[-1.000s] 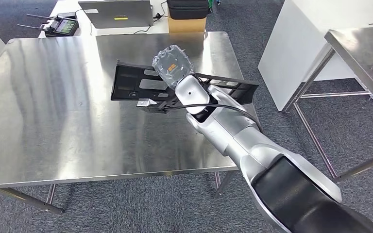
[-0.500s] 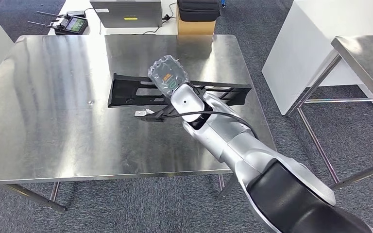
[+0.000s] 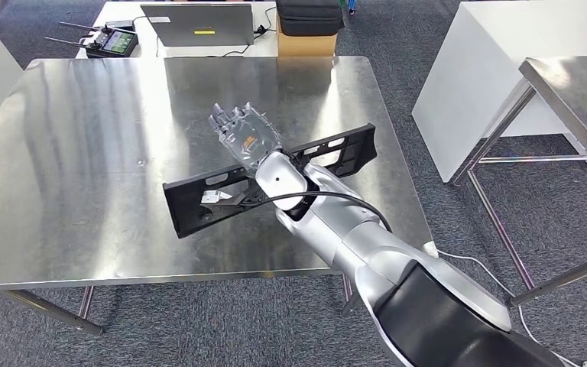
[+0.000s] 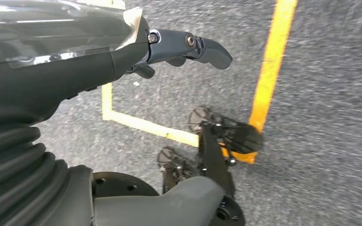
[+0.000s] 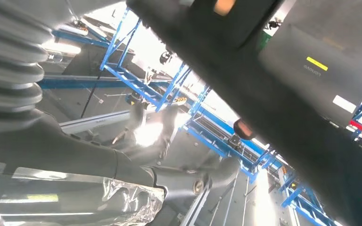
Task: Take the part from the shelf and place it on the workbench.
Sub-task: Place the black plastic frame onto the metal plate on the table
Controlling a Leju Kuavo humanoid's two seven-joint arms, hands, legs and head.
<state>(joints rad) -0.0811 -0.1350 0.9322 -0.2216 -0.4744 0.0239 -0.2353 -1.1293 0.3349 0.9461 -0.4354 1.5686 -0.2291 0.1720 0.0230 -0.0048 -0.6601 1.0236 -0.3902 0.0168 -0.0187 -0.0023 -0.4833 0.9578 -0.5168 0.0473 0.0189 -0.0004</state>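
The part [image 3: 199, 200] is a long black plastic bracket lying slantwise on the steel workbench [image 3: 69, 153], one end close to the front edge. My right hand [image 3: 243, 134], wrapped in clear film, is above its middle with the fingers stretched out flat toward the far left, holding nothing. In the right wrist view the part [image 5: 273, 108] crosses as a dark bar, apart from the right hand [image 5: 75, 197]. My left hand [image 4: 122, 52] hangs over grey floor with yellow lines, a finger stretched out and nothing in it.
Beyond the workbench a white table carries a laptop [image 3: 199, 23], a remote controller [image 3: 111, 38] and a black bag [image 3: 309, 15] on a cardboard box. A white cabinet [image 3: 489, 76] and a second steel table [image 3: 573, 84] stand on the right.
The part has swung round, its left end now nearer the front edge and its right end farther back. My right hand's fingers have uncurled and stretched out.
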